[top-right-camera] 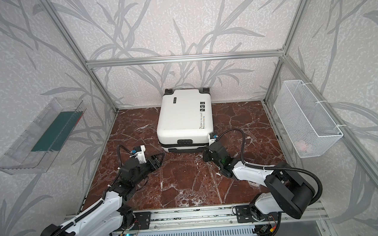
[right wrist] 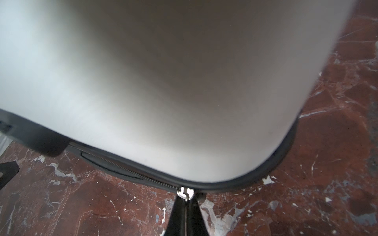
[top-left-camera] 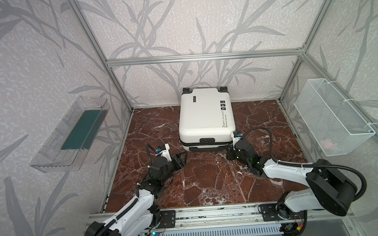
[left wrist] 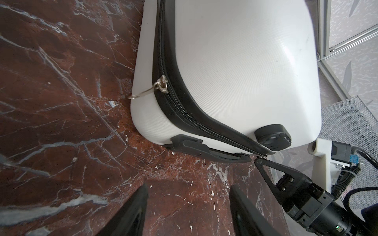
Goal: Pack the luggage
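Lying flat w/ lid down, the luggage sits at the back of the bench. Rn the right gripper is pinched together on the zipper pull at its near corner. The left gripper is apart, empty, nearby.

A white hard-shell suitcase lay on the red-brown marble desk, its black zipper band carrying a silver ring pull. The left gripper hung spread above the desk. The right gripper, tips pinched together, held a small silver tab at the band's end, beside the black handle.
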{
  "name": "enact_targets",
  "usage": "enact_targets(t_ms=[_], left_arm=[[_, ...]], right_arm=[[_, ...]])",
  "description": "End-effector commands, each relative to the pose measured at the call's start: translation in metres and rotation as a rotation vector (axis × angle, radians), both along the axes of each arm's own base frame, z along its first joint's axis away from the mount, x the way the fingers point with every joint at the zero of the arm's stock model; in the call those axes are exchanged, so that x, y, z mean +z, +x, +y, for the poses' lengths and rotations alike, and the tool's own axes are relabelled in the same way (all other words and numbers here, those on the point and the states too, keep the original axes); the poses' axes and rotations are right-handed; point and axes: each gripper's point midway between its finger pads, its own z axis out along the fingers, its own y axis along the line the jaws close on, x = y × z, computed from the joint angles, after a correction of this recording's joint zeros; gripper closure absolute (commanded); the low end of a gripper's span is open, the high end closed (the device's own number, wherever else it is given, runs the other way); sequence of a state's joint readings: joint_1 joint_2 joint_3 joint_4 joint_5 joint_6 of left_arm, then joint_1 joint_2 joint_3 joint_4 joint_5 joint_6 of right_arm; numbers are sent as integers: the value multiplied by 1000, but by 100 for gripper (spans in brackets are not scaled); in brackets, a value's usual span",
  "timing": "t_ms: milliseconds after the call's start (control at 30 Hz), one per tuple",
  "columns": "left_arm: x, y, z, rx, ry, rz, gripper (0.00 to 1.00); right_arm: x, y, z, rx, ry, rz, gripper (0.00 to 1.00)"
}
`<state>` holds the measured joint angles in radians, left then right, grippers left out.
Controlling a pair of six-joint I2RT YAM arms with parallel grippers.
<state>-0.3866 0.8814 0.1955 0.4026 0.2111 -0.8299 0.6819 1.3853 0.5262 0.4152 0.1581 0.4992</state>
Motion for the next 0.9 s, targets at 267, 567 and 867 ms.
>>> enact_targets(t_ms=[267,567,867], left_arm=[[-8,8,-14,-54,-5,27,34],[-9,29,-30,-79,-50,26,37],[-12,43,-40,-88,-74,17,42]], right_arm=[[7,-8,-14,6,-54,-25,100],[6,-13,-7,79,-43,-13,100],[3,-12,-2,109,-35,1,100]])
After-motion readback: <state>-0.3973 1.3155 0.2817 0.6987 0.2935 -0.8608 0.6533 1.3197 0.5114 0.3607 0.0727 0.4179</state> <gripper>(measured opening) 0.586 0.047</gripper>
